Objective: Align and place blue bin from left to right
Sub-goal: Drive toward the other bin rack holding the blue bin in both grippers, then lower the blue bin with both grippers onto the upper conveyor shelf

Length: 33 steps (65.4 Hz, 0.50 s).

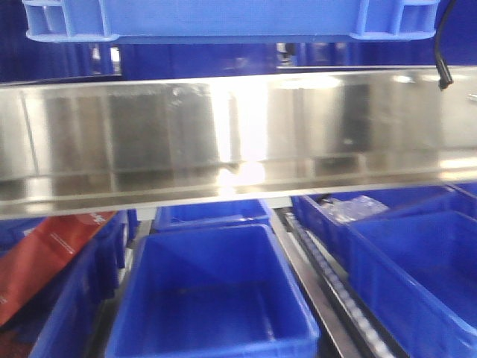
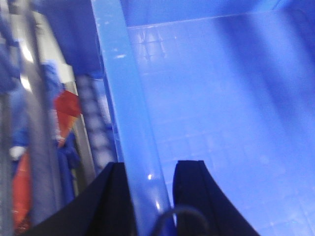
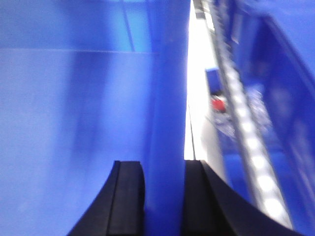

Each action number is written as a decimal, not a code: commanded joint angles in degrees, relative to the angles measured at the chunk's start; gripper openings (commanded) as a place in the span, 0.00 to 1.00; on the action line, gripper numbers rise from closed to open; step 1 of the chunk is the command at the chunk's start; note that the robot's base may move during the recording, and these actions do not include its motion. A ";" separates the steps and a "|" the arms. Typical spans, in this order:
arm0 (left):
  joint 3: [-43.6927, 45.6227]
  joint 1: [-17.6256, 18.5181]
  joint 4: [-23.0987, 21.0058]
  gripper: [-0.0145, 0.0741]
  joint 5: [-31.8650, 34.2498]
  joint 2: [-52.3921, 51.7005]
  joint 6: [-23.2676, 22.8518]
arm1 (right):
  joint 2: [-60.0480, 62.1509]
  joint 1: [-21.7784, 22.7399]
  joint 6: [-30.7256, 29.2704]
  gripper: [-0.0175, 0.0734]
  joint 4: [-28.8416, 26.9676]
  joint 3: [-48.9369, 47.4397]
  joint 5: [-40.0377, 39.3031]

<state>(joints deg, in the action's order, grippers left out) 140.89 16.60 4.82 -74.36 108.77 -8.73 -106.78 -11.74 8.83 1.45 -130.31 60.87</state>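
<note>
Black fingers of the left gripper [image 2: 152, 164] fill the bottom of the left wrist view. One sits on each side of the pale rim of the blue bin [image 1: 223, 19], pressed against it, so the gripper is clamped on that wall. At the bottom of the right wrist view, the right gripper [image 3: 161, 163] pinches the opposite wall in the same way.

In the front view the bin hangs along the top edge of the frame, nearly as wide as the picture. It is above and apart from the steel beam [image 1: 238, 134] that crosses the middle. Nothing visible supports it from below.

The main risk is the hold itself. Each arm has only a thin, smooth wall between its pads, so if one arm travels faster or higher than the other, the bin would probably twist or slip out. A drop would land it on the beam or on the smaller bins [image 1: 216, 298] in the lower half of the frame.

Lowering it too early during the sideways move could catch its underside on the beam. The black cable [image 1: 443, 45] at the upper right hangs just beside the bin's corner and could snag. Both wrist views are blurred, so how deep the pads sit cannot be told.
</note>
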 commanded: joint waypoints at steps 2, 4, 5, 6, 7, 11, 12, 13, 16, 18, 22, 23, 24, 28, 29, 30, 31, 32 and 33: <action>0.91 0.43 -2.85 0.04 4.39 -1.68 0.99 | 1.22 -0.28 -0.79 0.12 -0.24 -1.06 -6.01; 0.91 0.43 -2.85 0.04 4.39 -1.68 0.99 | 1.22 -0.28 -0.79 0.12 -0.24 -1.06 -6.01; 0.91 0.43 -2.85 0.04 4.39 -1.68 0.99 | 1.22 -0.28 -0.79 0.12 -0.24 -1.06 -6.01; 0.91 0.43 -2.85 0.04 4.39 -1.68 0.99 | 1.22 -0.28 -0.79 0.12 -0.24 -1.06 -6.01; 0.91 0.43 -2.85 0.04 4.39 -1.68 0.99 | 1.22 -0.28 -0.79 0.12 -0.24 -1.06 -6.01; 0.91 0.43 -2.85 0.04 4.39 -1.68 0.99 | 1.22 -0.28 -0.79 0.12 -0.24 -1.06 -6.01; 0.91 0.43 -2.85 0.04 4.39 -1.68 0.99 | 1.22 -0.28 -0.79 0.12 -0.24 -1.06 -6.01; 0.91 0.43 -2.85 0.04 4.39 -1.68 0.99 | 1.22 -0.28 -0.79 0.12 -0.24 -1.06 -6.01; 0.91 0.43 -2.85 0.04 4.39 -1.68 0.99 | 1.22 -0.28 -0.79 0.12 -0.24 -1.06 -6.01; 0.91 0.43 -2.85 0.04 4.39 -1.68 0.99 | 1.22 -0.28 -0.79 0.12 -0.24 -1.06 -6.01; 0.91 0.43 -2.85 0.04 4.39 -1.68 0.99 | 1.22 -0.28 -0.79 0.12 -0.24 -1.06 -6.01; 0.91 0.43 -2.85 0.04 4.39 -1.68 0.99 | 1.22 -0.28 -0.79 0.12 -0.24 -1.06 -6.01; 0.91 0.43 -2.85 0.04 4.39 -1.68 0.99 | 1.22 -0.28 -0.79 0.12 -0.24 -1.06 -6.01; 0.91 0.43 -2.85 0.04 4.39 -1.68 0.99 | 1.22 -0.28 -0.79 0.12 -0.24 -1.06 -6.01; 0.91 0.43 -2.85 0.04 4.39 -1.68 0.99 | 1.22 -0.28 -0.79 0.12 -0.24 -1.06 -6.01; 0.91 0.43 -2.85 0.04 4.39 -1.68 0.99 | 1.22 -0.28 -0.79 0.12 -0.24 -1.06 -6.01; 0.91 0.43 -2.85 0.04 4.39 -1.68 0.99 | 1.22 -0.28 -0.79 0.12 -0.24 -1.06 -6.01; 0.91 0.43 -2.85 0.04 4.39 -1.68 0.99 | 1.22 -0.28 -0.79 0.12 -0.24 -1.06 -6.01; 0.91 0.43 -2.85 0.04 4.39 -1.68 0.99 | 1.22 -0.28 -0.79 0.12 -0.24 -1.06 -6.01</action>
<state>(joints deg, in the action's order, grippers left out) 140.89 16.60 4.82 -74.36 108.77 -8.73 -106.78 -11.74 8.83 1.45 -130.31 60.67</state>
